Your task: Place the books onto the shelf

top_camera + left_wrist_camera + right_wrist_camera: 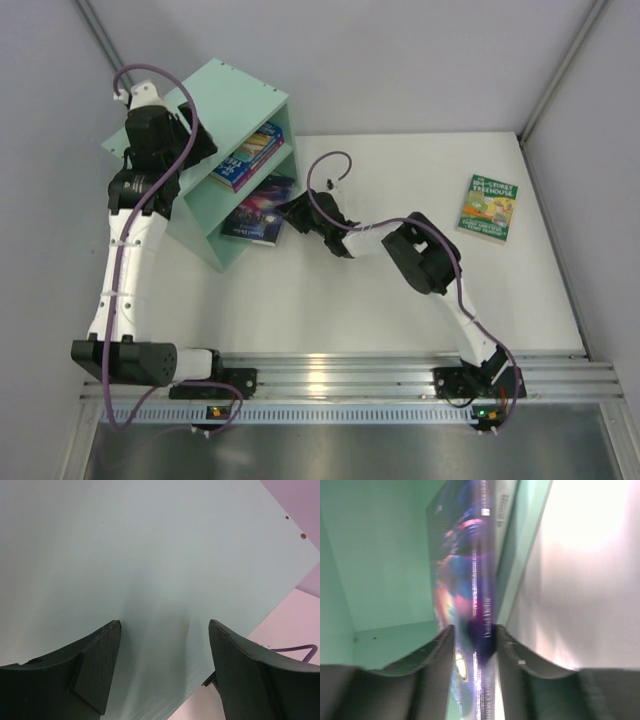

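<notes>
Holding the galaxy book [258, 210] flat, cover up, partly inside the lower compartment of the shelf [235, 95], clamping its outer spine edge in the right jaws, probably for sliding it deeper. Laying its long axis along the opening, spine facing out over the tabletop [400, 320]. Spreading the left jaws wide over the shelf's outer panel, seemingly for steadying it.

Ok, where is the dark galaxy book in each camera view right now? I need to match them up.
Top external: the galaxy book is left of centre, in the shelf compartment nearer the arms, partly sticking out.
Left wrist: not in it; only a mint panel of the shelf shows.
Right wrist: centre, spine-on, between the jaws.
Shared landmark: the mint-green shelf, seen in all three views.
</notes>
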